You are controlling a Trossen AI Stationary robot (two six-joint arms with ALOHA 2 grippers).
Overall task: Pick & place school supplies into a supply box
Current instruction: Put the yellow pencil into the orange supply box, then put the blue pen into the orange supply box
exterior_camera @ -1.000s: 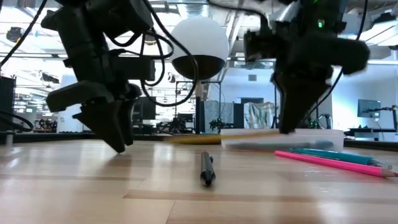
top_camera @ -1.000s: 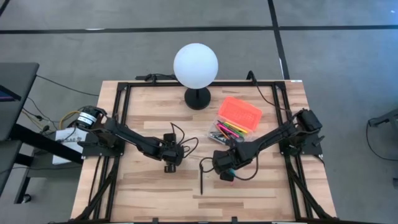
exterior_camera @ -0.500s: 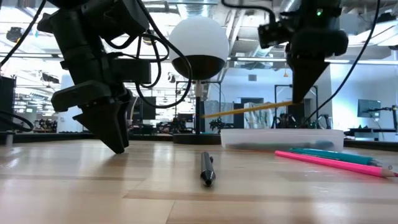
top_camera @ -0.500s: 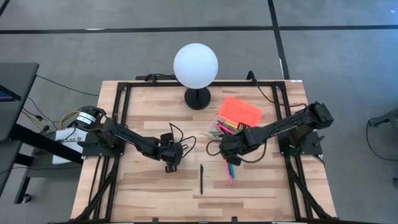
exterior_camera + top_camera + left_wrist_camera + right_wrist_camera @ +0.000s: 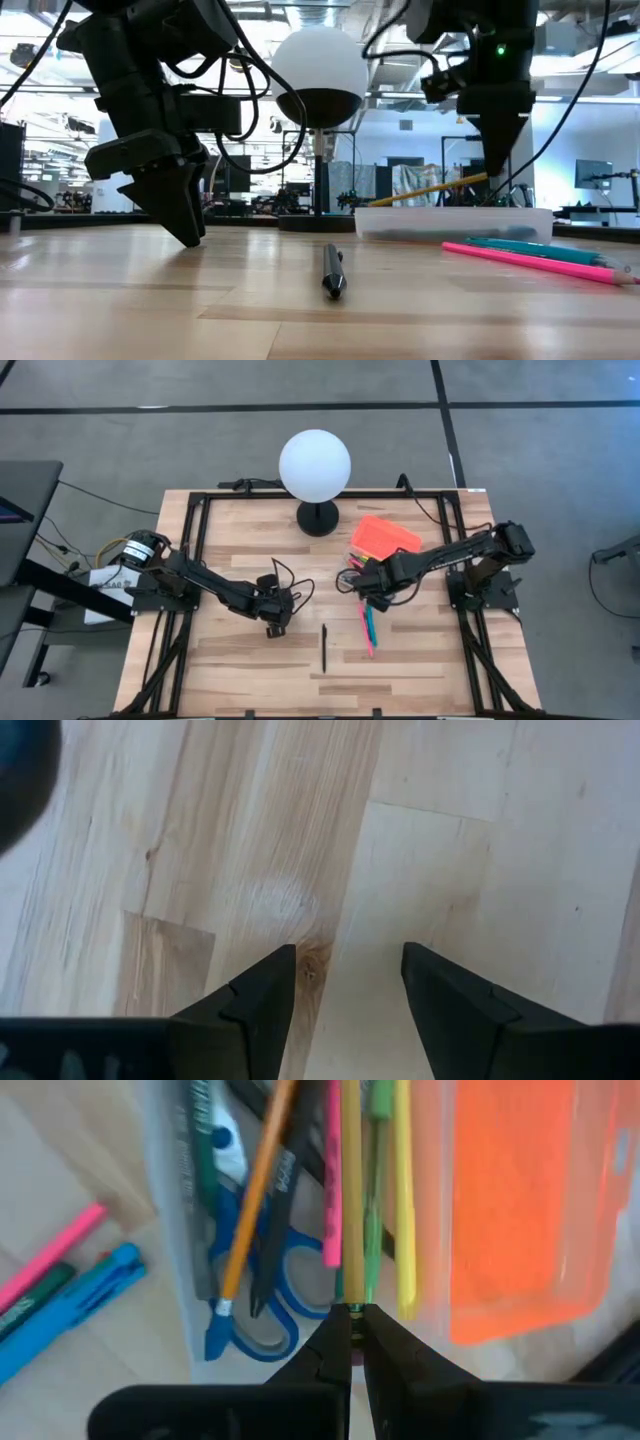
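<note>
Your right gripper [image 5: 362,584] sits right of centre in the high view, its arm reaching in from the right edge of the table [image 5: 240,660]. In the right wrist view its fingers [image 5: 330,1355] are pressed together on the end of a wood-yellow pencil [image 5: 350,1190]. In the low view that pencil [image 5: 430,188] hangs tilted, its free end dipping to the near rim of the supply box [image 5: 455,221].

The supply box [image 5: 375,555] lies just beyond the right gripper, toward the upper right of the high view, with its orange lid [image 5: 386,537] folded open to the far side. Inside the clear tray you see blue-handled scissors [image 5: 240,1305], a black marker [image 5: 285,1190], a pink pen [image 5: 331,1180] and a yellow pen [image 5: 403,1190].

A pink marker [image 5: 363,622] and a blue pen [image 5: 371,626] lie side by side on the table just below the right gripper. A black pen [image 5: 324,647] lies alone at lower centre.

Your left gripper [image 5: 274,622] hovers left of centre, pointing down at bare wood, fingers [image 5: 250,1005] apart and empty. The black pen is near it, to its right.
</note>
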